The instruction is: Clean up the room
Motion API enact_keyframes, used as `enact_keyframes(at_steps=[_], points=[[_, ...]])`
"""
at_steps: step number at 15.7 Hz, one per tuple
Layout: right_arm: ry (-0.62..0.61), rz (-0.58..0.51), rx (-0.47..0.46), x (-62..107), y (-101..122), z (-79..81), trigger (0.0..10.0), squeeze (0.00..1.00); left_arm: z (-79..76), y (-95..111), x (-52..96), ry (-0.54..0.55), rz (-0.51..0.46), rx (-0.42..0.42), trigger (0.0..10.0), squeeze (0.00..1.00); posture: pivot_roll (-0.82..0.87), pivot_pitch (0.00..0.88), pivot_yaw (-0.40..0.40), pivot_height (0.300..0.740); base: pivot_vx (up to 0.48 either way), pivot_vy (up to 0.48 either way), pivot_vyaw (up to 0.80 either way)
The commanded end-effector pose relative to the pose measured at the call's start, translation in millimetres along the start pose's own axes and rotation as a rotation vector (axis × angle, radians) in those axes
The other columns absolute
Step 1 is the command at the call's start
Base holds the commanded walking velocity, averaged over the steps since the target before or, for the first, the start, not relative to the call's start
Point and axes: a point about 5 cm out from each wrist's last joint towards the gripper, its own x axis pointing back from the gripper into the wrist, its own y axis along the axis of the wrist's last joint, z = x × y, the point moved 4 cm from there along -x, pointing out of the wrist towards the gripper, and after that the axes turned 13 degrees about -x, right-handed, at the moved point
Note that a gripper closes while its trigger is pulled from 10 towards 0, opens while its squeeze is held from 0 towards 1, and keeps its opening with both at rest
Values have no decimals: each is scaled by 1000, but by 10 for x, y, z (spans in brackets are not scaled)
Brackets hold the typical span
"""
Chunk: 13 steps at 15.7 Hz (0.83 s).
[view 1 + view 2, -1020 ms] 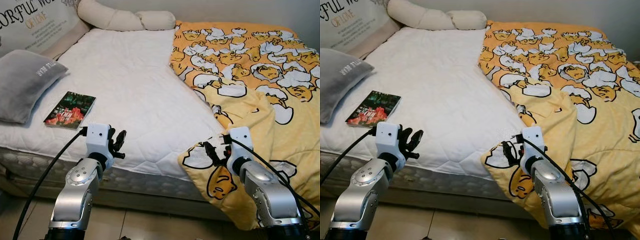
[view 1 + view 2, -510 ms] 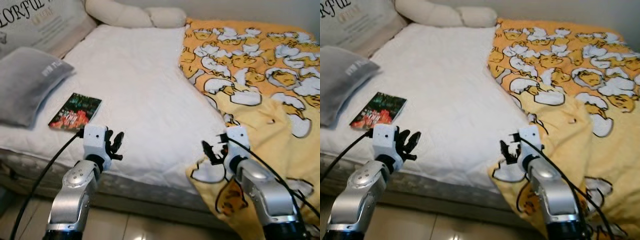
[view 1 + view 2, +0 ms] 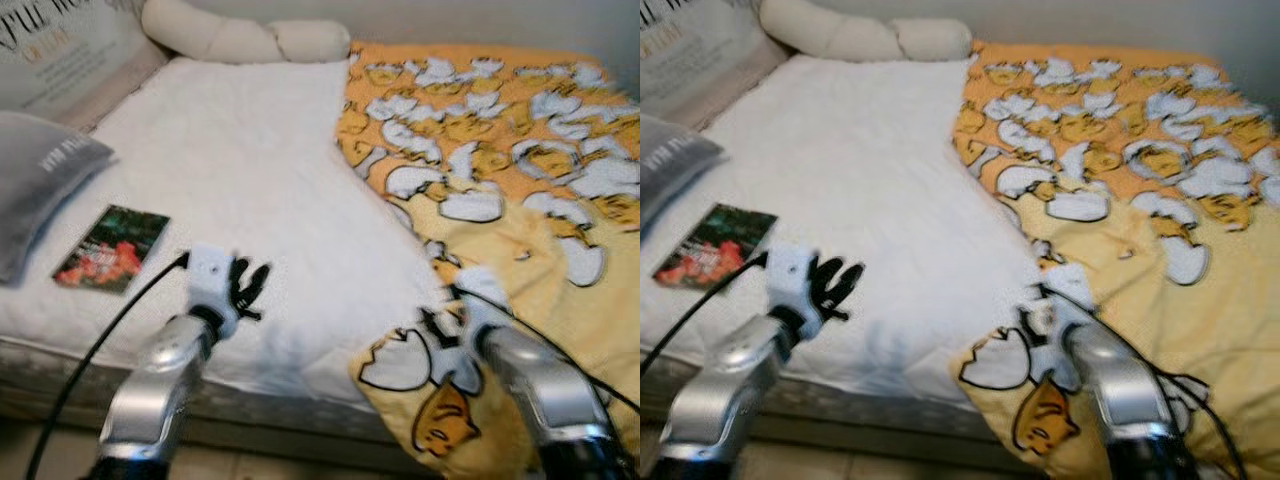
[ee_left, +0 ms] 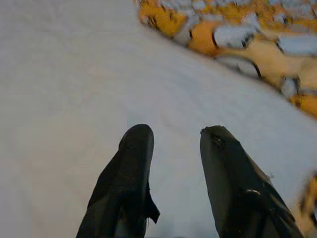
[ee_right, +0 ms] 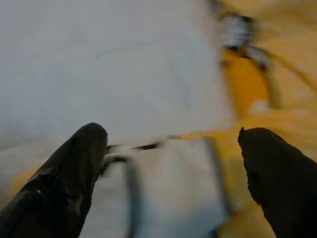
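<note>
A yellow blanket [image 3: 520, 150] printed with white egg cartoons covers the right half of the white mattress [image 3: 250, 150]; its folded corner [image 3: 400, 360] hangs over the front edge. A book [image 3: 112, 247] with a dark, red-flowered cover lies at the front left. My left gripper [image 3: 248, 287] hovers open over bare mattress near the front edge, its fingers [image 4: 136, 148] holding nothing. My right gripper [image 3: 432, 325] is open at the blanket's corner, and its spread fingers [image 5: 84, 148] straddle the blanket edge [image 5: 168, 168]. The pictures are blurred.
A grey pillow [image 3: 40, 180] lies at the left edge of the bed beside the book. A printed cushion [image 3: 60, 45] and cream bolster pillows [image 3: 240, 40] sit at the head. Floor [image 3: 40, 450] shows below the bed's front edge.
The camera has shifted and blurred. Neither arm has reached forward.
</note>
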Motion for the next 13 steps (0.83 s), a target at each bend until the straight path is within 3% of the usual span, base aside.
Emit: enact_keyframes(at_steps=[1, 6, 11, 13], points=[[31, 38, 6, -24, -23, 35, 10000, 1000, -12, -15, 23, -28, 10, -14, 10000, 0, -3, 0, 28, 740, 0, 0, 0], [158, 273, 178, -182, -260, 20, 10000, 1000, -63, -85, 42, -191, 88, -77, 10000, 0, -7, 0, 41, 740, 0, 0, 0], [187, 345, 301, -430, -328, 42, 10000, 1000, -195, -158, 153, -372, 156, -127, 10000, 0, 17, 0, 39, 740, 0, 0, 0], [153, 367, 396, -500, -410, 12, 10000, 1000, -259, -198, 217, -443, 187, -148, 10000, 0, 23, 0, 41, 740, 0, 0, 0]])
